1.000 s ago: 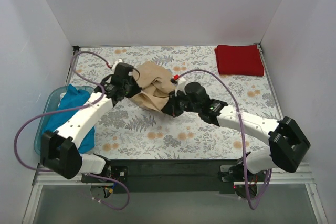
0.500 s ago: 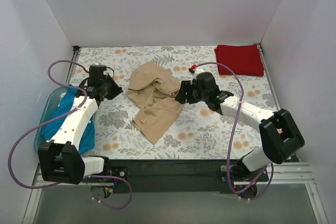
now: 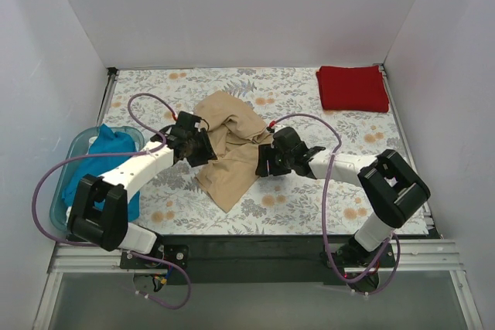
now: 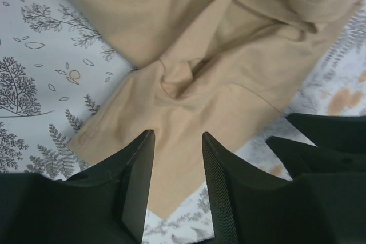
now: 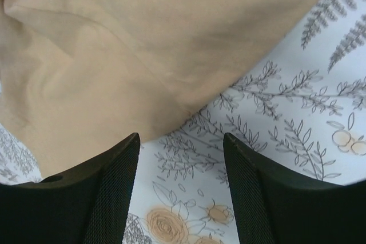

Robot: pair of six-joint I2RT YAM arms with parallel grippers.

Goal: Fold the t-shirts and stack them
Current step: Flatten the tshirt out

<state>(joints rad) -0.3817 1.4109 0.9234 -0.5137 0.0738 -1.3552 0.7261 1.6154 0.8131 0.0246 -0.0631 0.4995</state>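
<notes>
A crumpled tan t-shirt [image 3: 229,143] lies on the floral tablecloth [image 3: 309,191] in the middle of the top view. My left gripper [image 3: 206,152] stands open at its left edge; in the left wrist view the tan t-shirt [image 4: 189,78] passes under the gap of the left gripper [image 4: 177,141], with nothing pinched. On the shirt's right edge my right gripper [image 3: 262,164] is open too. The right wrist view has bare cloth between the jaws of the right gripper [image 5: 180,141], the tan t-shirt [image 5: 126,55] just ahead. A folded dark red t-shirt [image 3: 353,88] lies at the back right. A teal t-shirt [image 3: 107,156] fills the tub.
The light blue plastic tub [image 3: 63,179] sits on the table's left edge. White walls close in the left, back and right. Purple cables loop over both arms. The right gripper's black fingers [image 4: 326,141] show at the right of the left wrist view.
Both grippers let go of the tan shirt, which now lies spread flatter. The left gripper swung out left, came back to the shirt's left edge and opened. The right gripper moved nearer along the right edge.
</notes>
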